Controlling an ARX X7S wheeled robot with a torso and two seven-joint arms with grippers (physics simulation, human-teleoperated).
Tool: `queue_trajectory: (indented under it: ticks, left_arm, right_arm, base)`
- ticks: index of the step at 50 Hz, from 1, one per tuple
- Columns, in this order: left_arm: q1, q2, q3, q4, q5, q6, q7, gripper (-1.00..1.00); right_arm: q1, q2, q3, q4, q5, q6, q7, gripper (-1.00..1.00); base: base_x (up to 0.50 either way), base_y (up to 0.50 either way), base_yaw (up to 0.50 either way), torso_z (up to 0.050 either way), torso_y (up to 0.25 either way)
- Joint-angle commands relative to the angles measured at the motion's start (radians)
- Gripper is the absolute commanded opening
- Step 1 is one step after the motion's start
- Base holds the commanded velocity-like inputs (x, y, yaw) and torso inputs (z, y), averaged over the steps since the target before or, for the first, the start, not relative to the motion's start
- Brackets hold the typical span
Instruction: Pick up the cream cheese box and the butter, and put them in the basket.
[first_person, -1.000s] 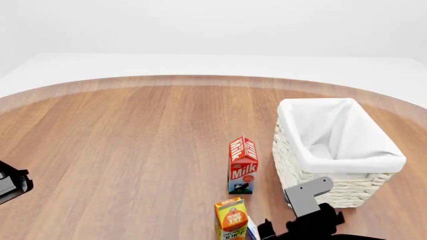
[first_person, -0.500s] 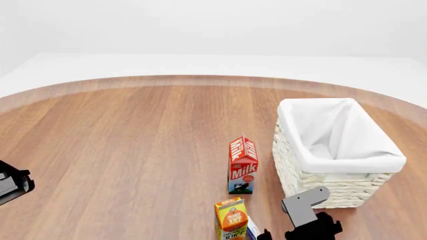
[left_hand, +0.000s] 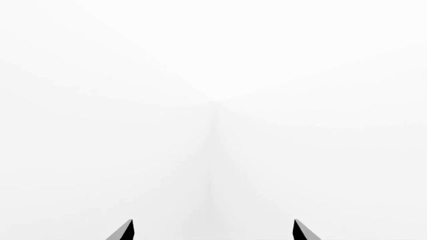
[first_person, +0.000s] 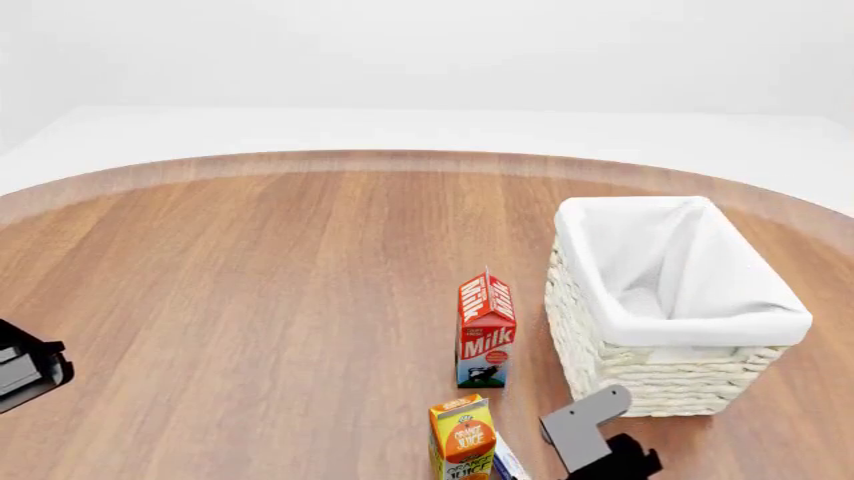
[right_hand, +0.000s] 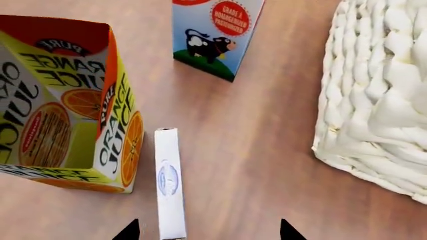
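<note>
The cream cheese box (right_hand: 168, 182) stands on its thin edge on the wood, white with a blue mark, right beside the orange juice carton (right_hand: 67, 105). In the head view only a sliver of the cream cheese box (first_person: 505, 462) shows at the bottom edge. My right gripper (right_hand: 209, 232) is open above it, with the box's near end between the fingertips, closer to one of them. The basket (first_person: 681, 300) stands at the right with its white liner, and its woven wall (right_hand: 380, 100) fills one side of the right wrist view. My left gripper (left_hand: 213, 232) is open on blank white. The butter is out of view.
A red milk carton (first_person: 486, 330) stands upright between the orange juice carton (first_person: 462, 440) and the basket. The grey bracket of my right arm (first_person: 582, 438) sits just in front of the basket's near corner. The table's curved far edge runs across the back.
My right arm has slid toward the near edge of the table, dropping lower in the head view. The left arm and all the packages have stayed put.
</note>
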Motion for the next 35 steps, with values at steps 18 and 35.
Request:
queue_trajectory:
  ticks: [18,35]
  left_arm:
    - [-0.004,0.013,-0.012,-0.015,0.008,-0.005,0.018,1.0]
    - [-0.004,0.009,-0.01,-0.018,0.006,-0.006,0.014,1.0]
  right_arm:
    - [0.001,-0.045,-0.043,0.081,-0.079,-0.056,-0.081,1.0]
    - [0.0,-0.054,-0.075,0.113,-0.106,-0.07,-0.097,1.0]
  base:
    - [0.0,0.0,0.0,0.0,0.0]
    - [0.0,0.0,0.0,0.0,0.0]
